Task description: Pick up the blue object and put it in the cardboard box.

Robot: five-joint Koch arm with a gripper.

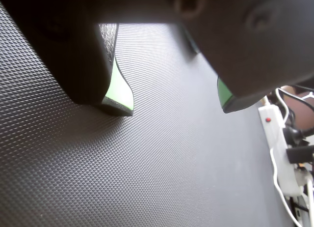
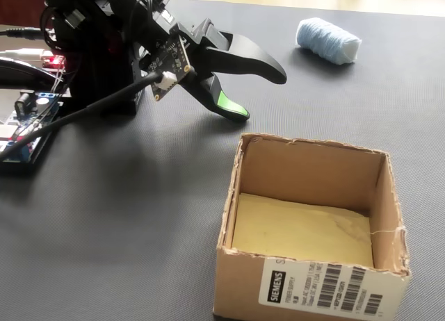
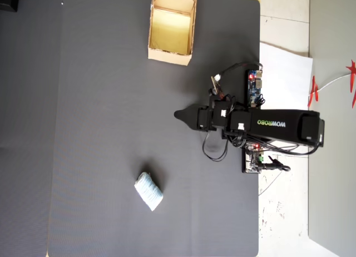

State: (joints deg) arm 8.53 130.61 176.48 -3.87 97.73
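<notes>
The pincer (image 2: pixel 263 95) stands wide and empty, low over the dark worktop (image 2: pixel 139 217), just beside the arm's base. The blue wad (image 2: pixel 328 40) lies on the worktop well apart from it, and the box (image 2: pixel 313 227) sits empty, also well apart. The wad looks soft and rounded, so a shallow or off-centre close could likely roll it away or only pinch a loose edge, dropping it short of the box.

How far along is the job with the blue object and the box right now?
Nothing is done yet. The blue object lies untouched on the mat, and the cardboard box is empty. The gripper hangs open, holding nothing. Reaching, grasping, carrying and dropping are all left.
</notes>
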